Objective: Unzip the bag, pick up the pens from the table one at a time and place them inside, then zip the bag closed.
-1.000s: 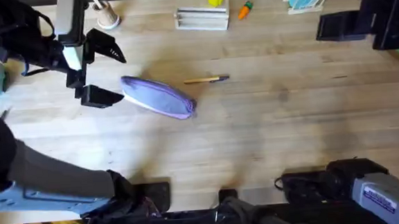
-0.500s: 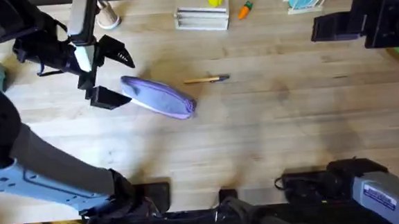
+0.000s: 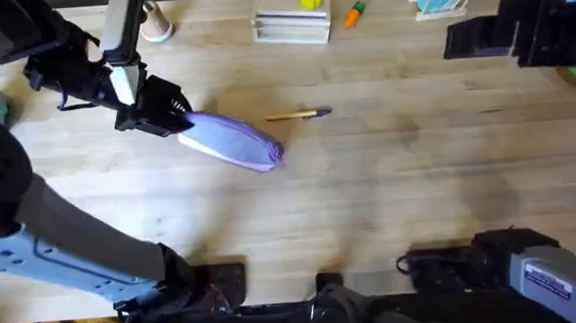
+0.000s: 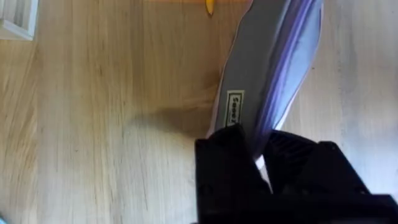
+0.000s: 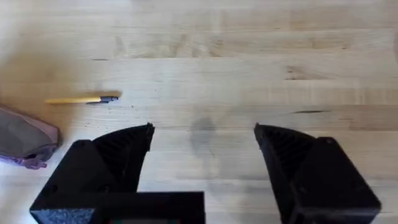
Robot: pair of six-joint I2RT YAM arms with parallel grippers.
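A: Left gripper (image 3: 177, 116) first — what do we see?

B: We see its black fingers (image 4: 227, 163) pinched narrow on the near end of the bag (image 3: 232, 141). In the L wrist view the fabric runs straight out from betw. the two fingers, w/ a small white label just beyond the tips. So it's clamped on the bag's end, nothing else in it.

A: And the bag rel. to that gripper?

B: It stretches away from the fingertips across the table (image 3: 390, 195), one end in the grip, the far end free. We can't tell whether the zipper is open.

A: Pens?

B: We count one pen (image 3: 298, 114), yellow-tan barrel w/ dark tip. It lies flat just beyond the bag's far end, close beside it but not touching, well apart from the L fingers.

A: Right gripper (image 5: 204, 144)?

B: Spread wide, holding nothing, hovering over bare wood. From its wrist cam we see the pen ahead and off to one side, and the bag's rounded end a bit nearer on that same side. Both well apart from its fingers.
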